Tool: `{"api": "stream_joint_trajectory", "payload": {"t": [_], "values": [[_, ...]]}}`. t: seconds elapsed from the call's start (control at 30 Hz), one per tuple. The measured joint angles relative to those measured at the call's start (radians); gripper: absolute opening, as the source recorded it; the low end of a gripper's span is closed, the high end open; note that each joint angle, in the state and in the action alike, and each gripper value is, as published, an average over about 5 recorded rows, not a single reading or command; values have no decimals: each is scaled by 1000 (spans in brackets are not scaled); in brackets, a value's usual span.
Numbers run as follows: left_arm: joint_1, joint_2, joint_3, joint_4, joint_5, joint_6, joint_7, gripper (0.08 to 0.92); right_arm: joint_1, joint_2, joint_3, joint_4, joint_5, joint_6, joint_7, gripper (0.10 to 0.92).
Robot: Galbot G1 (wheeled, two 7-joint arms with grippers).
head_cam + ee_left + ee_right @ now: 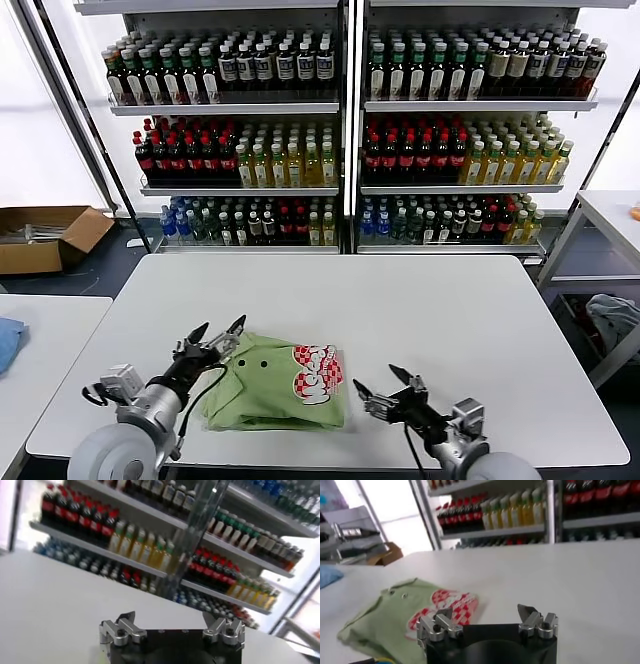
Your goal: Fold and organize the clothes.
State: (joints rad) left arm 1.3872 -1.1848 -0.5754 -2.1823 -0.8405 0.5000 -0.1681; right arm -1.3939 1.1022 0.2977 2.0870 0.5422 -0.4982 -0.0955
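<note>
**One folded shirt, two open grippers**

One light green shirt (275, 385) lies folded on the white table (420, 310), close to the table's front edge and a little toward its left side. The fold leaves the printed face up: a red-and-white checkered patch (318, 372) sits at the right end of the bundle, and small dark dots (buttons, by the look of them) show on the plain green part near the collar. The right wrist view shows the same shirt (405, 612) flat on the tabletop, print upward, with its edges slightly rumpled.

The left gripper (213, 336) hangs well above the shirt's left end, over the collar area, with its fingers spread wide and nothing between them. In its own wrist view the left gripper (172, 627) points out across bare tabletop toward the shelves, jaws apart and empty.

The right gripper (388, 388) sits near the front edge, just beside the shirt's right end but apart from it. Its fingers are also spread wide and hold nothing, as its own camera confirms (487, 622).

Behind the table stand shelves (345, 105) packed with bottles. A cardboard box (45, 235) rests on the floor to the left, and a blue cloth (8, 338) lies on a neighbouring table at the left.
</note>
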Motion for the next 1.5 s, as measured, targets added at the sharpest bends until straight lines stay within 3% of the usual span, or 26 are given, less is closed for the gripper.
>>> {"api": "stream_joint_trajectory", "payload": {"t": [0.2,0.87,0.97,1.5], "values": [[36,-8,-51,-1,64,-10,31,823,86,7,-118,-76,-3,-36,29,767],[67,-36,-120,3,113,-15,57,823,175,1,-241,-112,-20,-74,39,189],[70,-36,-130,8,113,-16,55,823,161,-25,-219,-92,-36,-76,16,136],[80,-46,-146,6,108,-14,53,823,22,-199,50,-39,-51,-43,-78,155]]}}
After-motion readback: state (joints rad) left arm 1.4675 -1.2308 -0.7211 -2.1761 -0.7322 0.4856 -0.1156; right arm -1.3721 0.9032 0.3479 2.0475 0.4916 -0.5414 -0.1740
